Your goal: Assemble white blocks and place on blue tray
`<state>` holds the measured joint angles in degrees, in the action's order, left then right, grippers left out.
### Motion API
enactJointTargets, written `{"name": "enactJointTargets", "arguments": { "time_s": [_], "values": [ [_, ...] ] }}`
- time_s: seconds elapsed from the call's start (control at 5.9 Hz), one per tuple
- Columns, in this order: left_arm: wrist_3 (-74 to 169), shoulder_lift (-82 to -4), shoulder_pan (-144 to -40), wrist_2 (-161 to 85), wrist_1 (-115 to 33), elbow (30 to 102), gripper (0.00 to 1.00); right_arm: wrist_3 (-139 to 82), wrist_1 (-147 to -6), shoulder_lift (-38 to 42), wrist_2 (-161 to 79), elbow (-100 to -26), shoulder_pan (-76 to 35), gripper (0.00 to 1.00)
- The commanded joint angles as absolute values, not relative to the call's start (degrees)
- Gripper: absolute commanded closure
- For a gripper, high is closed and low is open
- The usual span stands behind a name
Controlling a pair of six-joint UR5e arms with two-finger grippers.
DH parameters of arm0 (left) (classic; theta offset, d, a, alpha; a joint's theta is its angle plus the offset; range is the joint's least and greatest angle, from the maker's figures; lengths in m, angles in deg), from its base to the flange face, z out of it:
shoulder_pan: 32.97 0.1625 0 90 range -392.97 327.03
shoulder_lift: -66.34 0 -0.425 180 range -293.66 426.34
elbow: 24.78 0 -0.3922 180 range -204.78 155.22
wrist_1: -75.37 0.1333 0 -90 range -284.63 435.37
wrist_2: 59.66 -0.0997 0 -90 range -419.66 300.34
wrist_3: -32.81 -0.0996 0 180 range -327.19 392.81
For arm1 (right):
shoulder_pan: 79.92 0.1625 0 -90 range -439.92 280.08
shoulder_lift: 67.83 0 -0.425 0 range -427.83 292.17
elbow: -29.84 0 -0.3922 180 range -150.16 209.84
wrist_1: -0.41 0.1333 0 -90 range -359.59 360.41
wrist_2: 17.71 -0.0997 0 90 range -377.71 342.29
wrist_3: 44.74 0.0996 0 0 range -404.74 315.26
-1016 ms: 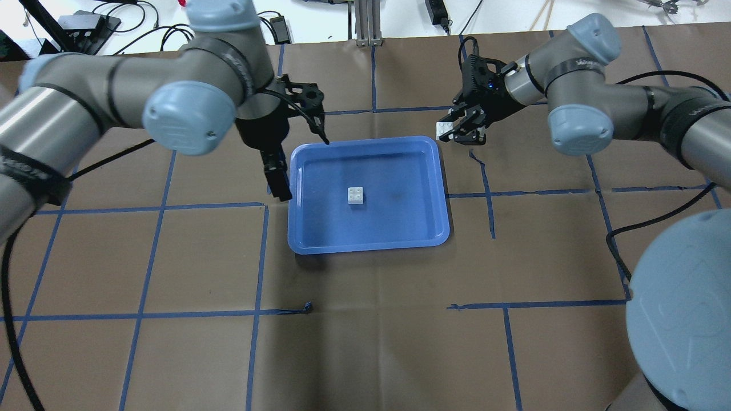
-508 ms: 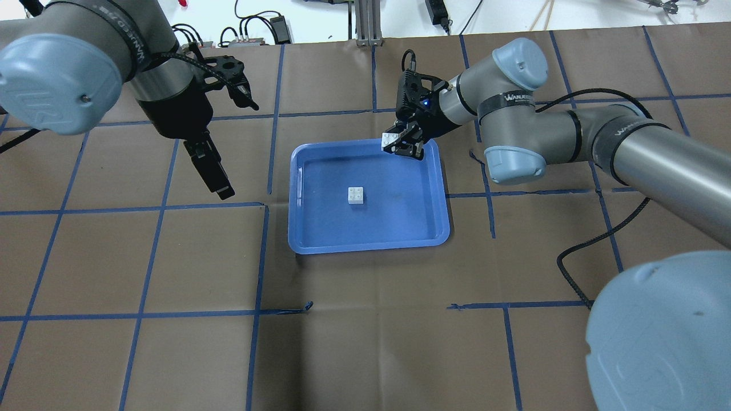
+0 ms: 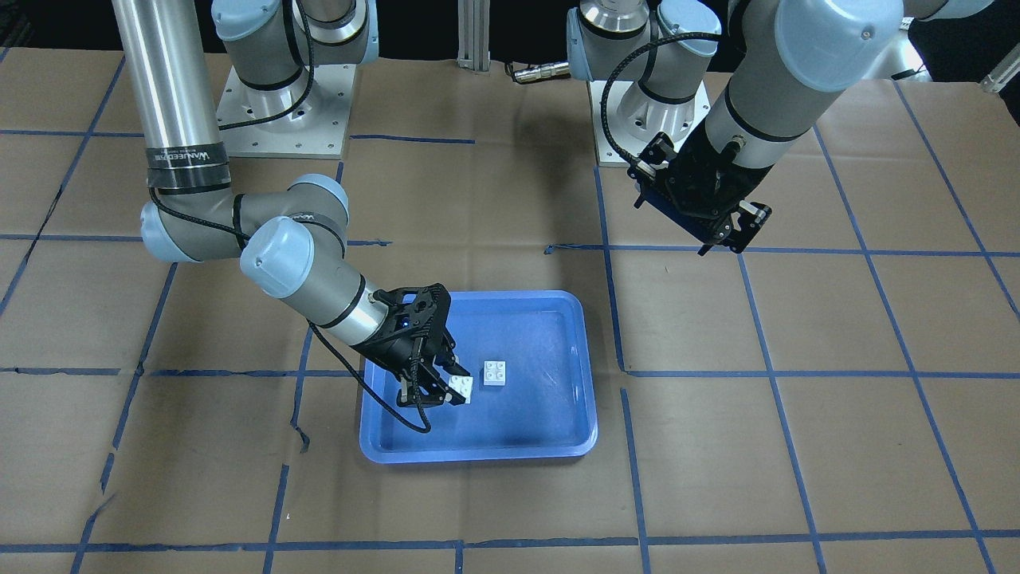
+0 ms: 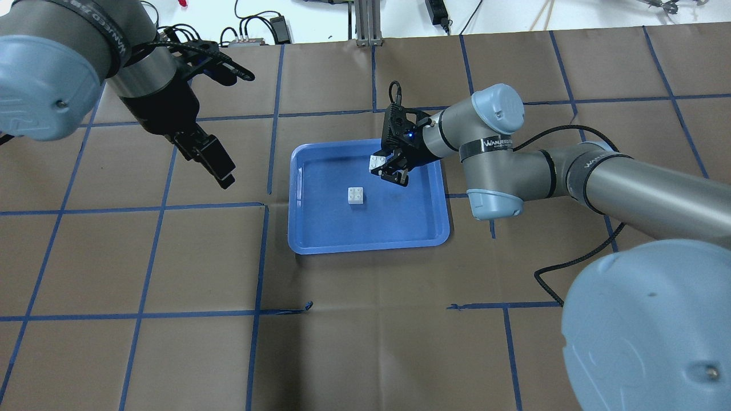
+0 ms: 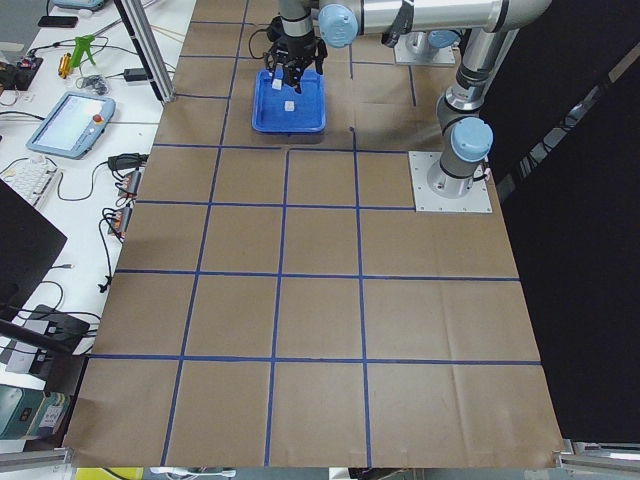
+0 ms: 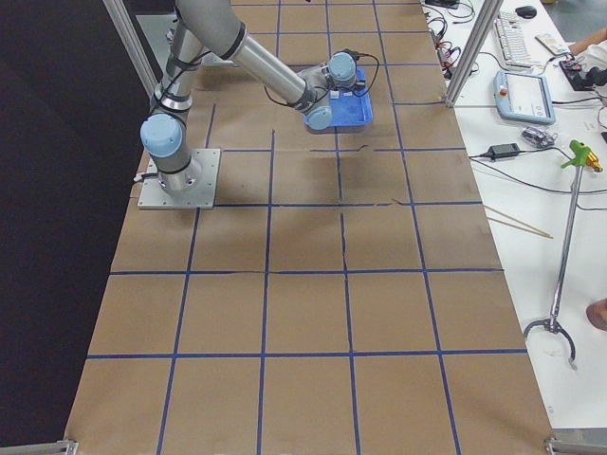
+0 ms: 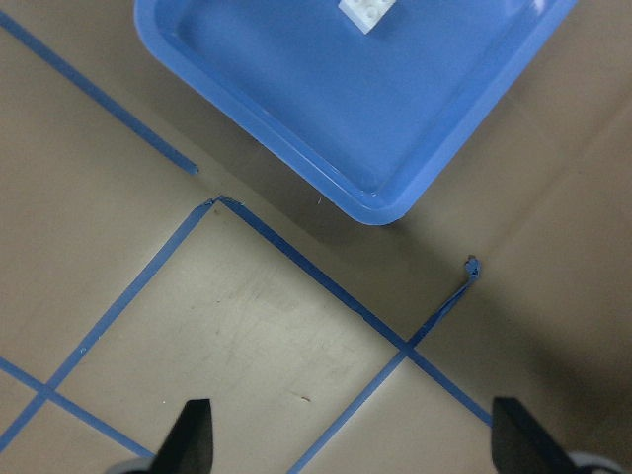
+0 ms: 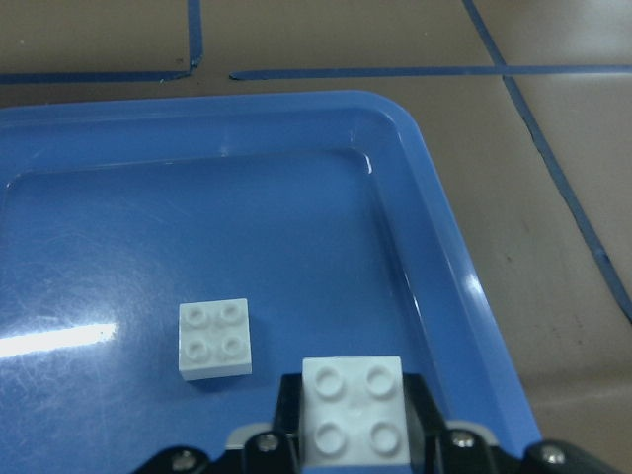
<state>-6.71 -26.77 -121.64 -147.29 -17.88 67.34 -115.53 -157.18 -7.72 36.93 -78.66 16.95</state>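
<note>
The blue tray (image 4: pixel 297 228) lies mid-table. One white block (image 4: pixel 356 196) rests studs-up near its middle. My right gripper (image 4: pixel 387 169) is shut on the second white block (image 4: pixel 377 162), held studs-up a little above the tray floor, beside the resting block and apart from it. In the right wrist view the held block (image 8: pixel 355 410) sits between the jaws, and the resting block (image 8: pixel 214 339) lies ahead to its left. My left gripper (image 4: pixel 214 165) is open and empty above the paper, left of the tray. Its wrist view shows the tray's corner (image 7: pixel 375 202).
Brown paper with a blue tape grid covers the table (image 4: pixel 365 319). Cables and power supplies (image 4: pixel 251 34) lie beyond the far edge. The right arm's elbow (image 4: pixel 495 188) hangs over the paper, right of the tray. Both arm bases (image 3: pixel 649 104) stand on the robot's side.
My right gripper has carried its white block from beyond the tray's far right corner to over the tray. My left arm has swung left, away from the tray's left rim.
</note>
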Motion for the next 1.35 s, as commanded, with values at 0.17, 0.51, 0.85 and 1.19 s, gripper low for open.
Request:
{"name": "enactJointTargets", "arguments": {
  "time_s": [0.17,0.51,0.85,1.19],
  "values": [
    [9.88,-26.13,-121.82,-147.9,-17.62,67.15,0.01,-119.51,-158.06,-8.77,36.69,-81.84,17.02,0.64],
    [19.49,-26.04,-121.83,-147.9,-17.53,66.89,0.01,-119.44,-158.5,-9.2,36.52,-82.13,17.37,0.64],
    [22.09,-25.69,-121.91,-148.08,-17.79,68.03,0.01,-118.92,-159.81,-9.82,36.34,-82.04,18.16,0.64],
    [18.24,-25.6,-121.65,-147.9,-17.62,68.03,0.01,-118.83,-159.82,-10.35,36.34,-82.04,18.16,0.64]
  ]
}}
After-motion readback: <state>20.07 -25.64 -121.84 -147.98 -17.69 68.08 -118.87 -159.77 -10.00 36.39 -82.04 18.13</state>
